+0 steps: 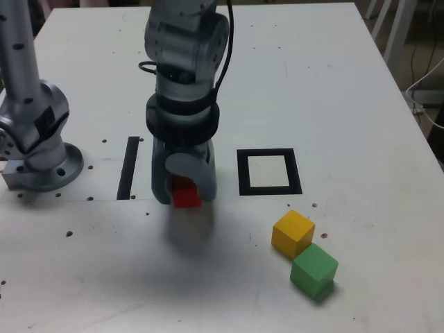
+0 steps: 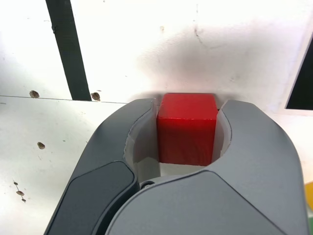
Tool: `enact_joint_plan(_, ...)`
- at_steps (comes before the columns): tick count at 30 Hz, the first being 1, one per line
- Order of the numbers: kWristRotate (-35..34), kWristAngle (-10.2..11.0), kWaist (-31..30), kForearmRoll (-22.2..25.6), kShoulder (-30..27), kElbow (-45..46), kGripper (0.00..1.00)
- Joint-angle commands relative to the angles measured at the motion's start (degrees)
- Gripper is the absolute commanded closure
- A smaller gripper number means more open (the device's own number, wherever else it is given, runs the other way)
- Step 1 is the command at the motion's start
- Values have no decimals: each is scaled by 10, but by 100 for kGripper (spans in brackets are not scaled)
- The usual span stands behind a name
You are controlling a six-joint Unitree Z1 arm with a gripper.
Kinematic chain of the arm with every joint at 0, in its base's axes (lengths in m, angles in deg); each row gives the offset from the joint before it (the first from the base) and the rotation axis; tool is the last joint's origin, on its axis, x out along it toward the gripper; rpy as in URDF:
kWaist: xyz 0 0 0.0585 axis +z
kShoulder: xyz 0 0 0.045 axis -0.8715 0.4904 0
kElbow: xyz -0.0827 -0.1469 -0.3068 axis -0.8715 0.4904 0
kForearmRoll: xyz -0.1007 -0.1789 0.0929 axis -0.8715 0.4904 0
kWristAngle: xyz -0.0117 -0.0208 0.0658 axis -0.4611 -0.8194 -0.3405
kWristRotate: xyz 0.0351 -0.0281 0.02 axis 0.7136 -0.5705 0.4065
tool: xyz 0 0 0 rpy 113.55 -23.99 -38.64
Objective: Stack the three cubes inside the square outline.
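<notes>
My gripper (image 1: pixel 184 187) points straight down at the table and is shut on the red cube (image 1: pixel 186 193). In the wrist view the red cube (image 2: pixel 187 125) sits squeezed between both grey jaws. The square outline (image 1: pixel 268 172), black tape around a white centre, lies to the exterior view's right of the gripper and holds nothing. The yellow cube (image 1: pixel 292 232) and the green cube (image 1: pixel 314 270) rest touching each other on the table, nearer the camera than the outline.
A straight black tape strip (image 1: pixel 129 166) lies to the exterior view's left of the gripper. The arm's grey base (image 1: pixel 38 135) stands at the far left. The white table (image 1: pixel 333 83) has small screw holes.
</notes>
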Motion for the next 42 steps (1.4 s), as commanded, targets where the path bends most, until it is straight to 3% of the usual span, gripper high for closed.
enact_joint_plan(1, 3, 4, 1, 12, -10, -15, 73)
enact_joint_plan(11, 58, 26, 36, 55, -7, -88, 73)
enact_joint_plan(16, 70, 46, 59, 64, 16, -143, 73)
enact_joint_plan(23, 74, 71, 82, 114, 65, -237, 74)
enact_joint_plan(31, 88, 56, 103, 110, 108, -256, 73)
enact_joint_plan(42, 107, 42, 119, 68, 137, -221, 73)
